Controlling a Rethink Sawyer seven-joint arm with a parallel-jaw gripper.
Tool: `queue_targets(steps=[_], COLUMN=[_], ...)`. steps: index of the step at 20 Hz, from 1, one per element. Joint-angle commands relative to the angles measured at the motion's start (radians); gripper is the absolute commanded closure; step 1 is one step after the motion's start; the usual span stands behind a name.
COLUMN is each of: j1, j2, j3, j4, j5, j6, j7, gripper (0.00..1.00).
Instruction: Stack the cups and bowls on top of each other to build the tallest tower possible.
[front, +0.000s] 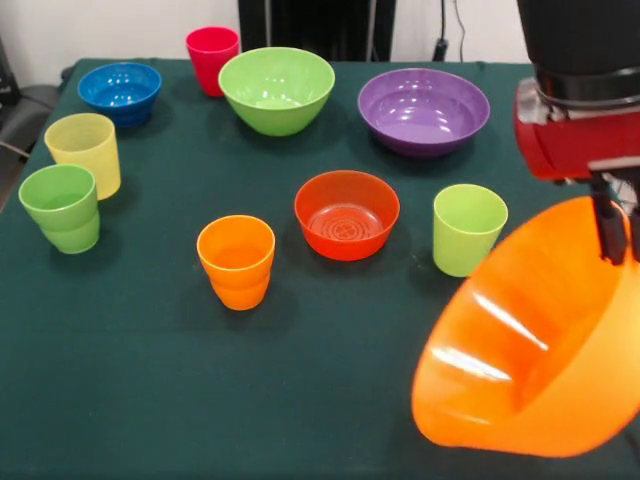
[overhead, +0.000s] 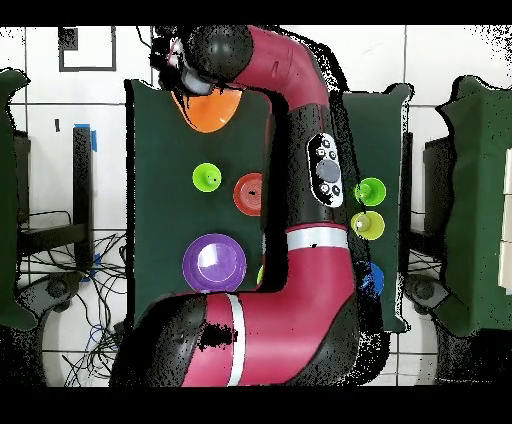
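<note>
no tower yet: nothing is stacked, and every cup and bowl but one sits alone on the desk. my claw is pinched onto the rim of the large orange bowl, which hangs tilted off the desk at its near right corner, mouth facing the lime cup and red-orange bowl. the purple bowl and green bowl look like the next layers.
</note>
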Motion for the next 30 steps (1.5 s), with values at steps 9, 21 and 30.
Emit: queue_targets(steps=[9, 21, 30], j1=[-0.023, -0.021, -0.043], j2=[0.151, 0.244, 0.283], j3=[0.17, 0.205, 0.202], j4=[0.027, -0.021, -0.056], j5=[0.191, 0.271, 0.262], j6=[0.007, 0.14, 0.225], j7=[0.059, 0.066, 0.04], gripper=[1.0, 1.0, 1.0])
